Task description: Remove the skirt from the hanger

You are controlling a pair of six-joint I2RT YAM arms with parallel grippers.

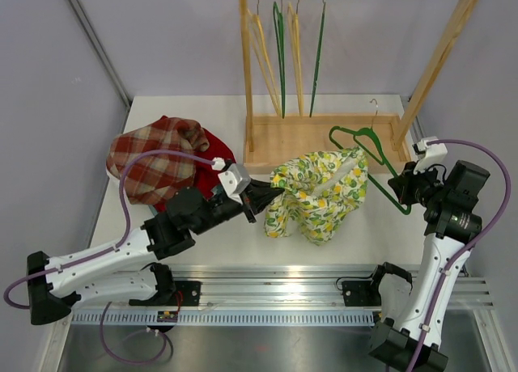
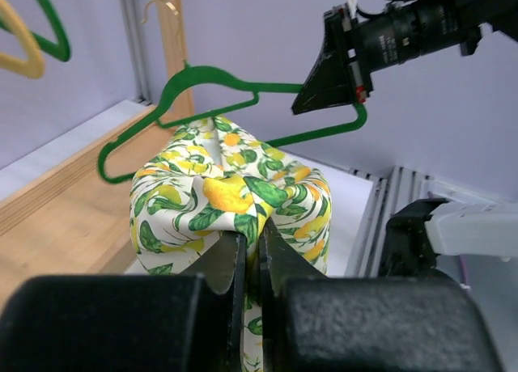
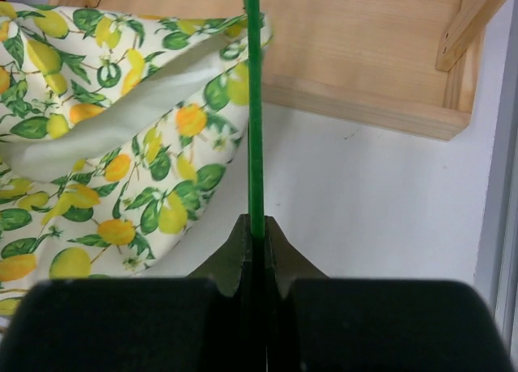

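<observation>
The skirt (image 1: pixel 320 190), white with a lemon and leaf print, is held up bunched above the table in front of the wooden rack. It also shows in the left wrist view (image 2: pixel 231 190) and the right wrist view (image 3: pixel 105 137). A green hanger (image 1: pixel 374 155) runs through its right end, its hook toward the rack. My left gripper (image 1: pixel 275 196) is shut on the skirt's left end (image 2: pixel 252 243). My right gripper (image 1: pixel 402 183) is shut on the hanger's thin green bar (image 3: pixel 255 105), pinched between its jaws (image 3: pixel 257 226).
A wooden rack (image 1: pixel 324 133) with several hangers, green and pale wood, stands at the back. A red plaid garment (image 1: pixel 158 158) over a red one lies at the left. A metal rail (image 1: pixel 275 295) runs along the near edge.
</observation>
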